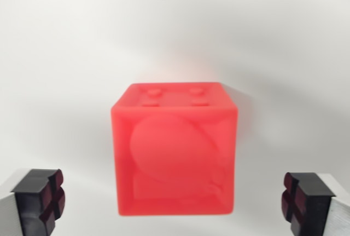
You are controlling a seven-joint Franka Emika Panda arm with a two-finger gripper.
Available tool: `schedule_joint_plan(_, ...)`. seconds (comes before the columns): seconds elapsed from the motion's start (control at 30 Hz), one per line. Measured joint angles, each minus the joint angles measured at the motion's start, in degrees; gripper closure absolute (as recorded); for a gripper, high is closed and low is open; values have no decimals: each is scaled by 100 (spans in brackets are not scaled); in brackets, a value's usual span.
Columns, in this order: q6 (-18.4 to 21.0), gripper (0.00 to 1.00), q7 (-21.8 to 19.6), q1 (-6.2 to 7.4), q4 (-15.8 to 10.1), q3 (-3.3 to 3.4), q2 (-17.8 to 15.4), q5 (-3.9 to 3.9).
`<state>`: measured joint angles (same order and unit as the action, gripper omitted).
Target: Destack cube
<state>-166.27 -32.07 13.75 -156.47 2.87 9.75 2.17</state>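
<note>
Two fingers of the claw (175, 206) show at the bottom corners of the wrist view, spread wide and holding nothing. At the wrist view's left, the left finger (38, 200) rises from the lower edge, a grey body with a black tip and dark red pads scored by a cross groove. Between the fingers, but apart from both, sits a red cube (174, 151) on the white worktop (71, 55); it is centred in the frame, a little blurred, with four low round studs on its top face and a rounded raised shape on the face toward the camera. At the wrist view's right, the right finger (306, 203) mirrors the first, its pad facing inward. The camera looks down at a slant past the fingertips onto the cube.
</note>
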Motion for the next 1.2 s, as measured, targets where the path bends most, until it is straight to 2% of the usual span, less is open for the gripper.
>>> schedule_joint_plan(0.23,439,0,-78,11,-69,41,-508,-117)
schedule_joint_plan(0.5,1037,0,-158,1,-102,45,-1148,-220)
schedule_joint_plan(0.83,1807,0,-204,-15,-71,44,-1896,-281)
schedule_joint_plan(1.2,2703,0,-233,-20,114,39,-2607,-313)
